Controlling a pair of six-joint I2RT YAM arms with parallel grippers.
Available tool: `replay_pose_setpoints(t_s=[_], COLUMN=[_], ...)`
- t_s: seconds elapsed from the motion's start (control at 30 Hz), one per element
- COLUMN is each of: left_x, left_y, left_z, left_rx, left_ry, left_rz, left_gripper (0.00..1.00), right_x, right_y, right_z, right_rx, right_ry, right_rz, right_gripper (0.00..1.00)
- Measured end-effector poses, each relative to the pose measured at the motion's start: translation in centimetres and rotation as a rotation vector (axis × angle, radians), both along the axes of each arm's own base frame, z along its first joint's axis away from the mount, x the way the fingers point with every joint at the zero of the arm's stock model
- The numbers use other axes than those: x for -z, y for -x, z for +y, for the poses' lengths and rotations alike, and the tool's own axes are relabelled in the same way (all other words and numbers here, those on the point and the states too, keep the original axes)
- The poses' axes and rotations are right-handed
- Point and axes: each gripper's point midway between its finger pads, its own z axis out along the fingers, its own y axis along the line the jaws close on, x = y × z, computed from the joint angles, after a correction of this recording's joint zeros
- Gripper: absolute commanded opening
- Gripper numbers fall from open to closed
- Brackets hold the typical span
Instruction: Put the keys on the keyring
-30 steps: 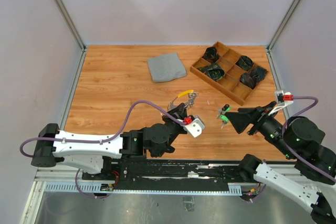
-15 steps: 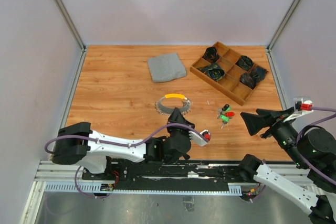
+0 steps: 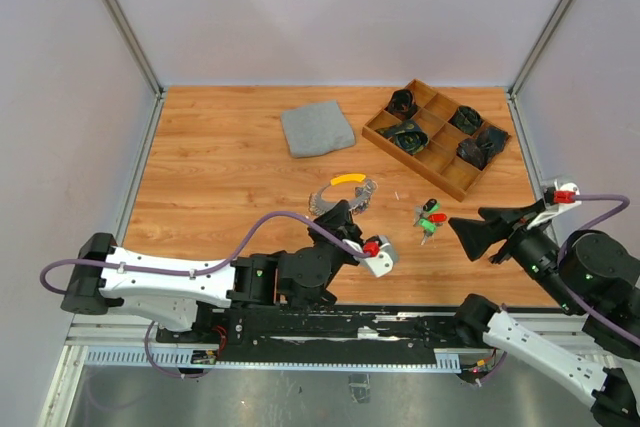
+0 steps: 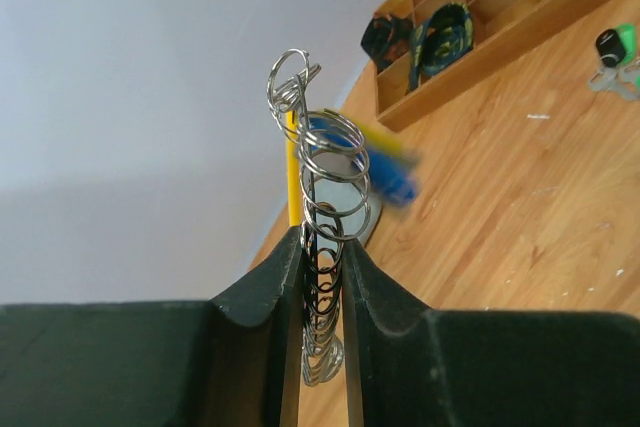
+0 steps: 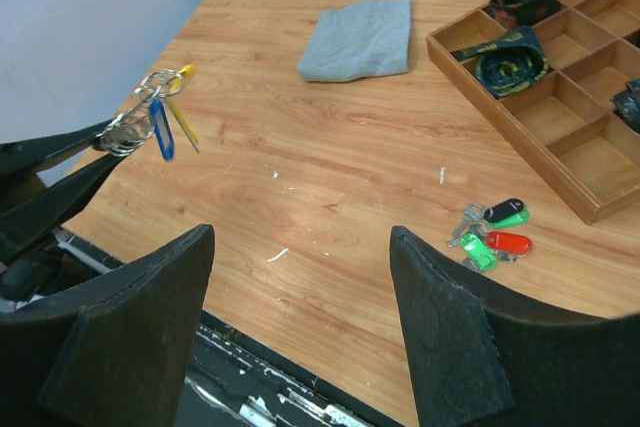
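Note:
The keyring (image 4: 322,162) is a chain of silvery loops, and my left gripper (image 4: 325,242) is shut on it, holding it upright above the table. A blue key (image 5: 160,137) and a yellow key (image 5: 186,119) hang from the keyring (image 5: 148,107). In the top view the left gripper (image 3: 345,213) holds the keyring (image 3: 345,194) near the table's middle. Loose keys (image 3: 430,219) with green, red and dark heads lie on the wood. My right gripper (image 3: 458,227) is just right of them, open and empty. In the right wrist view, the right gripper (image 5: 300,237) is wide open, the keys (image 5: 492,237) lying ahead to the right.
A folded grey cloth (image 3: 317,129) lies at the back centre. A wooden compartment tray (image 3: 440,172) with dark bundles stands at the back right. Walls and metal posts close in the table on three sides.
My right gripper has pulled back to the right, away from the loose keys, which stay on the table. The left arm swung about with the keyring, still holding it.

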Motion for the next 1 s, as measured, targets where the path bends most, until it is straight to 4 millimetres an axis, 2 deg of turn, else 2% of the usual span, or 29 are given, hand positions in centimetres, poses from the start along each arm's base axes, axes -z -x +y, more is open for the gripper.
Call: replay_pose_setpoints(t_s=[0.3, 0.63, 0.73, 0.87, 0.93, 1.0], left_x=[0.0, -2.0, -2.4, -2.8, -2.9, -3.1], left_y=[1.4, 2.8, 3.1, 3.5, 3.7, 3.9], left_z=[-1.0, -2.2, -2.5, -3.0, -3.2, -3.3], left_rx=[0.123, 0.24, 0.259, 0.282, 0.293, 0.304], left_ry=[0.102, 0.263, 0.295, 0.333, 0.354, 0.374], left_rz=[0.061, 0.144, 0.163, 0.19, 0.206, 0.221], left_gripper=[0.01, 0.01, 0.01, 0.01, 0.0, 0.01], right_x=[-2.1, -1.9, -2.0, -3.1, -3.4, -3.4], right_y=[1.5, 3.3, 3.6, 3.9, 4.1, 4.0], right_z=[3.2, 7.1, 8.1, 9.2, 9.6, 9.7], right_rx=[-0.217, -0.458, -0.509, -0.563, -0.589, -0.6], right_ry=[0.058, 0.082, 0.068, 0.028, 0.019, 0.032], right_rz=[-0.027, -0.053, -0.071, -0.119, -0.162, -0.224], right_gripper=[0.6, 0.4, 0.39, 0.49, 0.46, 0.5])
